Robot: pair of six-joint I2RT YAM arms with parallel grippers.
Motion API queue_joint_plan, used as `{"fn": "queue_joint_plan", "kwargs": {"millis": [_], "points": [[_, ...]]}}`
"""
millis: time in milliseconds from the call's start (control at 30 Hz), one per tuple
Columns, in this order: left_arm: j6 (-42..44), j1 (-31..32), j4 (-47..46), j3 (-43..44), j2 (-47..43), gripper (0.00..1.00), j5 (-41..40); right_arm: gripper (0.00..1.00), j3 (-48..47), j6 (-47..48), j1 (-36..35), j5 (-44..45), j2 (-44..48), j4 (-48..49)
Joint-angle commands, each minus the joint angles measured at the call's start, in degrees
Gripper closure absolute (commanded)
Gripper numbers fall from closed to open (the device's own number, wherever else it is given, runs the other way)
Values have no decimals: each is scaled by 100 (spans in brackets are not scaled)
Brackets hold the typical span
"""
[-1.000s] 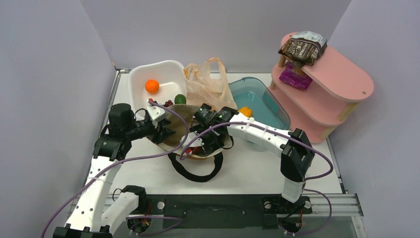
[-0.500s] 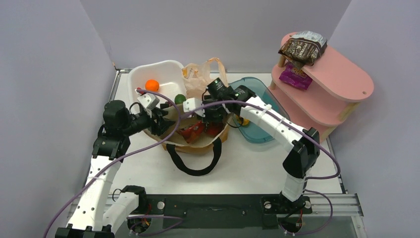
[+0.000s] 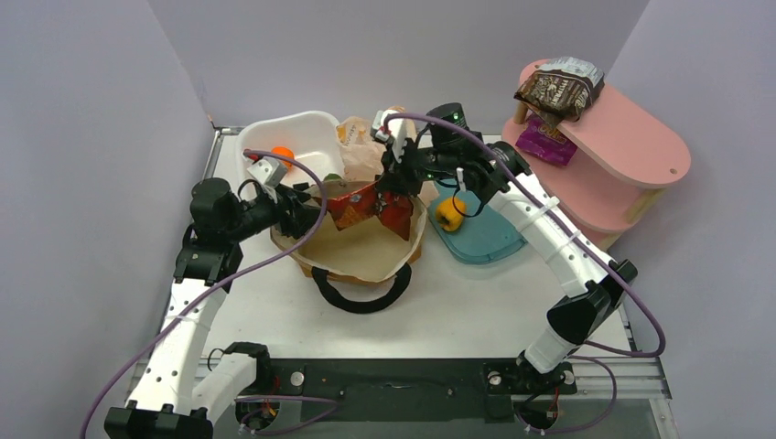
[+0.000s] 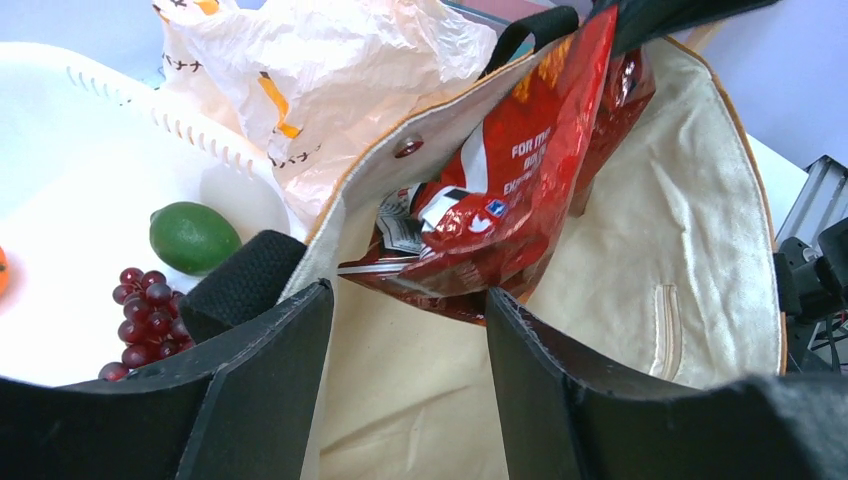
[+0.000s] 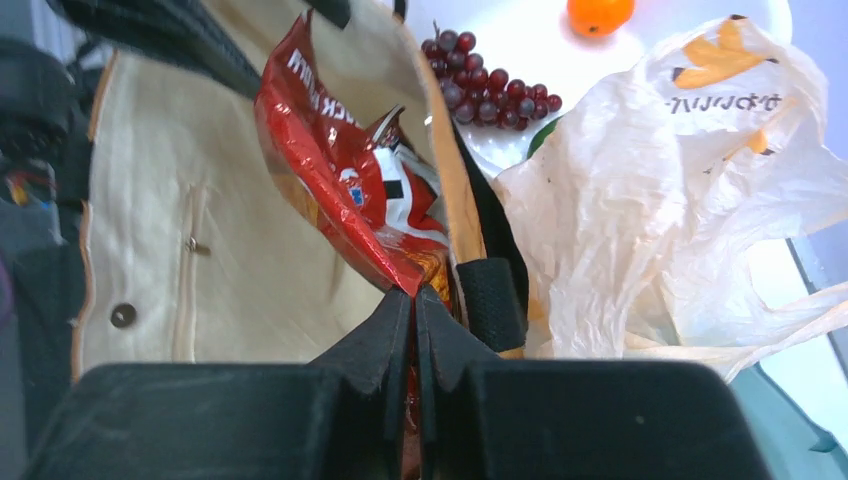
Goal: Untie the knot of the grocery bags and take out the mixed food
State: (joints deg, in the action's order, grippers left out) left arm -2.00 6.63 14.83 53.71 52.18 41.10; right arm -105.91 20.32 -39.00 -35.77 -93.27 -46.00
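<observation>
The mustard canvas tote (image 3: pixel 366 256) lies open mid-table, its pale lining (image 4: pixel 680 200) facing me. My right gripper (image 3: pixel 400 178) is shut on the top edge of the red Doritos bag (image 3: pixel 364 207), which hangs above the tote's mouth; the shut fingertips (image 5: pixel 413 293) pinch the foil (image 5: pixel 330 190). My left gripper (image 3: pixel 297 215) stands open at the tote's left rim (image 4: pixel 405 300), beside a black strap (image 4: pixel 245 290), the Doritos bag (image 4: pixel 510 200) just beyond. The peach plastic bag (image 3: pixel 361 151) slumps behind. Orange (image 3: pixel 284 154), green fruit (image 4: pixel 193 236) and grapes (image 4: pixel 140 305) lie in the white tub (image 3: pixel 307 128). The yellow pepper (image 3: pixel 448 213) sits on the teal tub.
The teal tub (image 3: pixel 480 240) is right of the tote, under my right arm. A pink three-level shelf (image 3: pixel 631 146) stands at the right with a dark brown snack bag (image 3: pixel 558 91) on top and a purple packet (image 3: pixel 546 142) below. Walls close in left and back.
My right gripper shut on the Doritos bag inside the tote and raised it up and back toward the plastic bag. My left gripper's jaws widened at the tote's rim.
</observation>
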Motion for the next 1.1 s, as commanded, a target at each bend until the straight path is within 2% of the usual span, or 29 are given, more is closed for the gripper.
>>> {"fn": "queue_joint_plan", "kwargs": {"millis": [0,100,267,533,667,800,933,1067], "points": [[-198,-78,-441,82,-13,44,25,100,-411,-1279,280,-487,237,895],[-381,-229,-594,104,57,44,-69,100,-559,-1839,494,-547,302,1172],[-821,-497,-1005,111,227,44,94,100,-569,-2201,766,-384,579,1436],[-203,-505,-726,239,534,44,653,100,-450,-3511,1336,-370,986,2432],[128,-486,-836,458,521,43,1390,100,-236,-3277,1332,-541,1177,2549],[861,-426,-782,779,439,43,2079,100,25,-2972,1314,-775,1336,2525],[1511,-146,-410,1125,458,43,1955,100,43,-2848,1271,-958,1401,2408],[2140,689,-371,1110,272,43,1136,100,70,-2698,1175,-1022,1443,2270]]}}
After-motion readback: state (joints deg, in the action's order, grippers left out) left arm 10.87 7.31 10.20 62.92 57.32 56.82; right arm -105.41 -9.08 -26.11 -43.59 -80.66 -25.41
